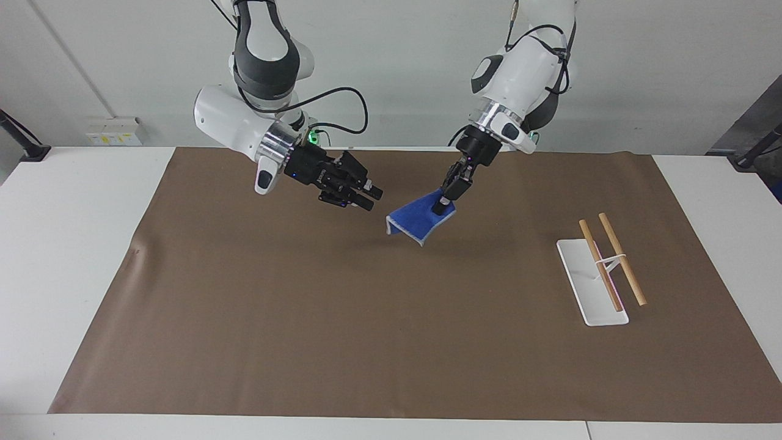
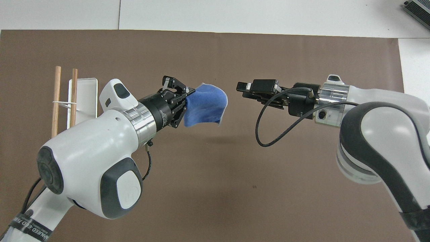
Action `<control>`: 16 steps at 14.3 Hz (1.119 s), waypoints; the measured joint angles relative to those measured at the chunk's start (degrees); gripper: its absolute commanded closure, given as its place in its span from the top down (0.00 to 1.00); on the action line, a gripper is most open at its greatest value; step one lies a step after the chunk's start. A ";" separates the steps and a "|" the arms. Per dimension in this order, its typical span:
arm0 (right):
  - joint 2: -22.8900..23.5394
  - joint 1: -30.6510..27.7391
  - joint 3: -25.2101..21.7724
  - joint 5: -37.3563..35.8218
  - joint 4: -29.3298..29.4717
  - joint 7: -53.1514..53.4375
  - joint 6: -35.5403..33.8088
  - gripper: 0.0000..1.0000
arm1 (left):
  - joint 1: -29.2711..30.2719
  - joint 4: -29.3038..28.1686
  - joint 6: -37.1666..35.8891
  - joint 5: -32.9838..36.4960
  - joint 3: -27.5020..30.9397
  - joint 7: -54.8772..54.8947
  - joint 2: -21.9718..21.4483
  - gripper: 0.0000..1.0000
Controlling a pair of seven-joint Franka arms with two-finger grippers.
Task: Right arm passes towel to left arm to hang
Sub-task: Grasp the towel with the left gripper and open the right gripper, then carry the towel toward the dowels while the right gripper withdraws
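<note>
A brown mat [image 1: 391,318] covers most of the white counter [image 1: 73,244]. Toward the left arm's end, a white tray [image 1: 583,287] lies on the mat, carrying two wooden rods [image 1: 620,256] side by side, joined by a white band.

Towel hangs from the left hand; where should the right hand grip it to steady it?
Probably the towel's free pale-stitched edge, sagging toward the right hand; come in level from the right arm's end. The left hand pinches the other end, leaving that edge clear.

Left hand [image 1: 441,206] grips the towel [image 1: 417,218]; right hand [image 1: 370,198] apart, fingers parted
</note>
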 measured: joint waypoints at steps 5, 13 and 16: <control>-0.25 -0.47 -0.34 -28.22 0.14 11.11 1.77 1.00 | 6.60 -1.13 0.00 0.01 0.23 6.35 0.05 0.00; -0.84 -3.45 -0.61 -63.72 4.51 20.69 -9.62 1.00 | 18.86 -3.40 0.95 0.01 0.41 8.19 0.08 0.00; -1.73 -5.94 -0.71 -68.22 9.35 20.69 -19.88 1.00 | 22.71 -4.74 1.61 0.01 0.40 8.24 0.07 0.00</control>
